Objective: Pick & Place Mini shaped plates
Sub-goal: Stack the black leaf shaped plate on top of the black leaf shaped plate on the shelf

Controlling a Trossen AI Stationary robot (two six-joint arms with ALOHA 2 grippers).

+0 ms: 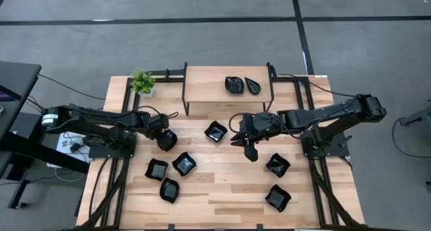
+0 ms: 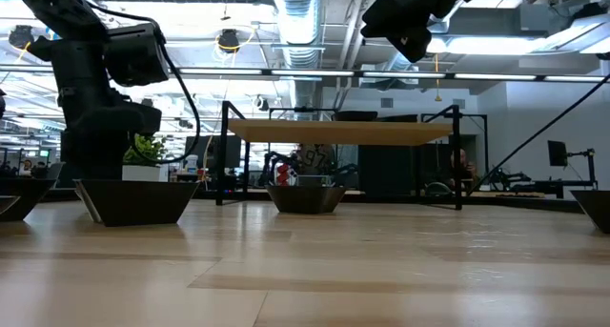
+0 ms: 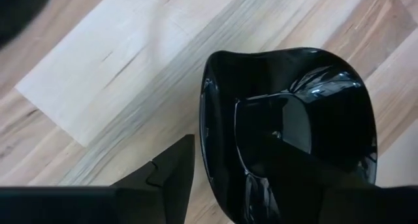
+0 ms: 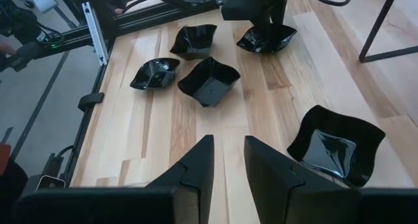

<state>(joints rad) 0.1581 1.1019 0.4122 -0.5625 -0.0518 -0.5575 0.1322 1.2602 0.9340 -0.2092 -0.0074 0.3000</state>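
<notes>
left tool [image 1: 166, 141] is spread over a black plate [image 1: 168, 139], so next it needs to squeeze & lift; right tool [image 1: 250, 152] is empty, half spread.

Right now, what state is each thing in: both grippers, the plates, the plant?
Left gripper: fingers open, down at one plate's rim.
That plate: upright on the table, not lifted.
Right gripper: fingers slightly apart, empty, above the table.
Shelf plates: two, resting on the shelf.
Other plates: six, upright on the table, untouched.
Potted plant: upright at a table corner.
</notes>
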